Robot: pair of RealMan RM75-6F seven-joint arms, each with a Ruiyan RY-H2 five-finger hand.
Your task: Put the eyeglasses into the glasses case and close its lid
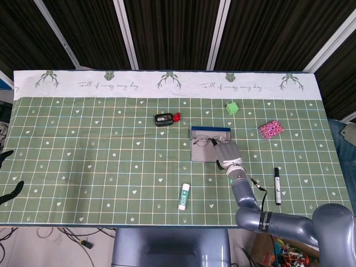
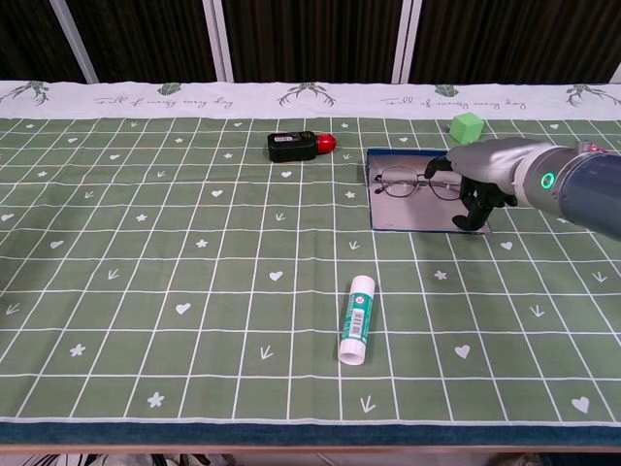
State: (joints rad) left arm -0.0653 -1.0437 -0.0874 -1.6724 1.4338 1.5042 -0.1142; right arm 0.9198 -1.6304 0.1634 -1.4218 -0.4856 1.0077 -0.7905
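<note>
The eyeglasses [image 2: 419, 182] lie inside the open glasses case [image 2: 417, 216] on the green gridded tablecloth [image 2: 194, 252], its lid still up. The right hand [image 2: 475, 180] hovers over the case's right end, fingers curled downward and holding nothing. The left hand [image 1: 8, 175] barely shows at the table's edge; it is open and empty.

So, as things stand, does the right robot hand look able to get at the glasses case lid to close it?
Probably yes. The right robot hand is already at the right end of the open glasses case, over the eyeglasses lying inside; only a green cube stands near it.
</note>
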